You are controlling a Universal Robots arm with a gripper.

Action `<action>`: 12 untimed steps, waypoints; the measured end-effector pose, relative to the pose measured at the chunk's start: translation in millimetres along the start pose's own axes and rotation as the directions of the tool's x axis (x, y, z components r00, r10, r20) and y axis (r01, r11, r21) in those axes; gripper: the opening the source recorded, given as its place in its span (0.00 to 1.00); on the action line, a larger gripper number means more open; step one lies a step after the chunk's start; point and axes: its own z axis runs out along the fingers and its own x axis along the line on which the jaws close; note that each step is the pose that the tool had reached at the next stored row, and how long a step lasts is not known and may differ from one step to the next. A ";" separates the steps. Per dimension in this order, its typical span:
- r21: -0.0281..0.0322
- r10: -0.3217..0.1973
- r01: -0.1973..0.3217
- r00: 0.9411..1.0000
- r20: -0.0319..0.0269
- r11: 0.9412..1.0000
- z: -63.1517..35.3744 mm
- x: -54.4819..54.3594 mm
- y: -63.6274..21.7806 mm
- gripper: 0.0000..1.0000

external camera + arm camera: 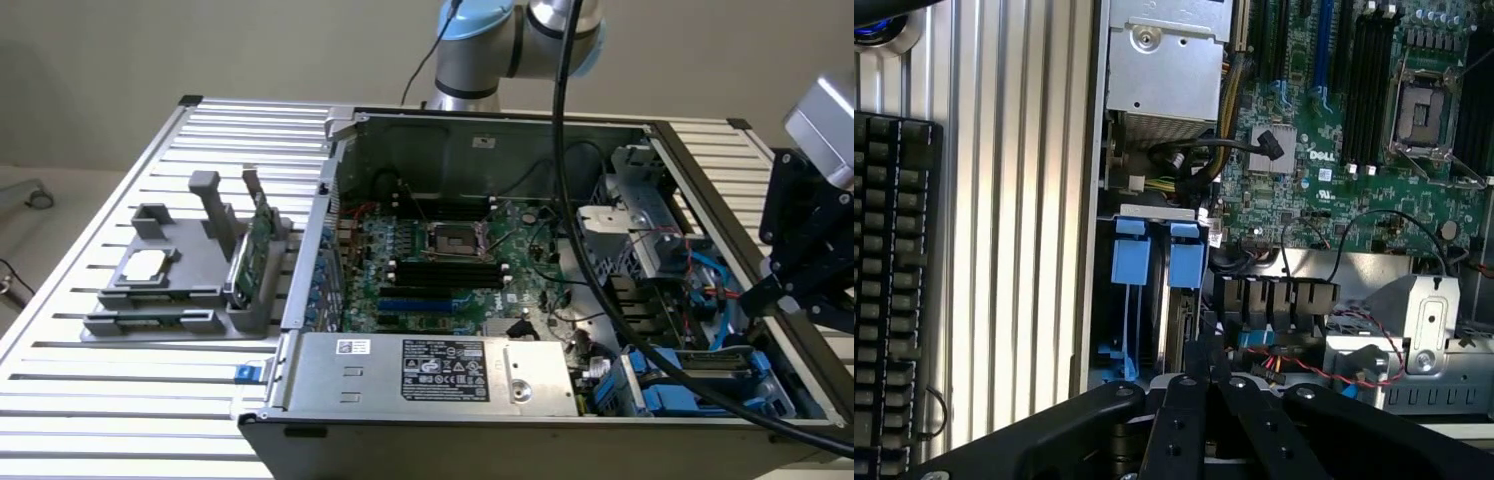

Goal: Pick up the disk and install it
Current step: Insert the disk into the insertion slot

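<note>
The claw (1206, 364) is hovering over the drive bay (1154, 212) at one corner of the open case (467, 125), with its fingertips pressed together and nothing between them. Two blue carriers are standing on edge side by side in that bay. The disk (1186, 268) seems to be the one nearer the motherboard (1354, 170), with dark metal showing under its blue tab, though its label is facing away and I cannot tell for sure. As I judge it, the work here is calling for a square approach: the narrow claw is sitting just beside the tabs, so it would need to be lining up with the tab's flat faces and moving along the slot, not across it. The red and black wires (1354, 352) are lying close by and risking a snag. The other carrier (1130, 262) is standing so near that a slanted grip would be catching both. The case is also holding the power supply (441, 370) and the motherboard with its empty processor socket. On the counter (134, 400) a grey fixture (174, 318) is carrying a small silver chip (147, 263) and an upright green card (254, 250). A keyboard (894, 280) is lying beside the case.
</note>
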 end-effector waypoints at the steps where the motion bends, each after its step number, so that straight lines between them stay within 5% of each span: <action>1: 0.000 0.000 0.000 1.000 0.000 1.000 0.0 0.0 0.0 0.11; 5: 0.000 0.002 -0.002 1.000 0.000 1.000 0.0 -0.3 -0.5 0.11; 12: 0.017 0.118 -0.118 0.993 -0.001 0.993 0.7 -0.2 -0.5 0.11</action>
